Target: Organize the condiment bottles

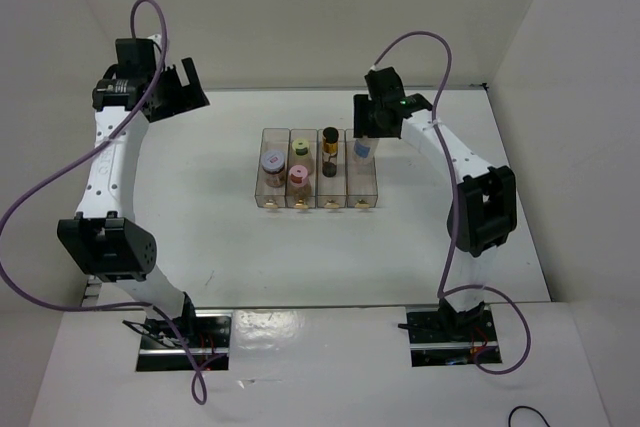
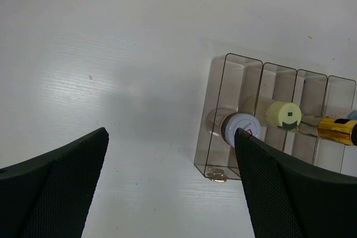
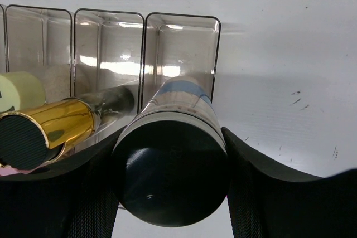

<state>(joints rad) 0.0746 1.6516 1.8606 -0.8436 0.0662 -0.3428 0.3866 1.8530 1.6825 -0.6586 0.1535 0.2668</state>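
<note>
Robot lab test cell. Plain white tabletop (image 1: 200,247) boxed in by bare white panel walls (image 1: 300,7). White-and-black jointed left arm (image 1: 105,167) and matching right arm (image 1: 455,162) bolted at the near edge, loose purple cables (image 1: 412,35) looping off them, exposed wiring in rectangular base cut-outs (image 1: 220,332).

We see bright, even overhead light, soft shadows on the white worktop (image 1: 200,197), glare on the clear rack (image 3: 111,65), and sharp left fingers (image 2: 50,188).
</note>
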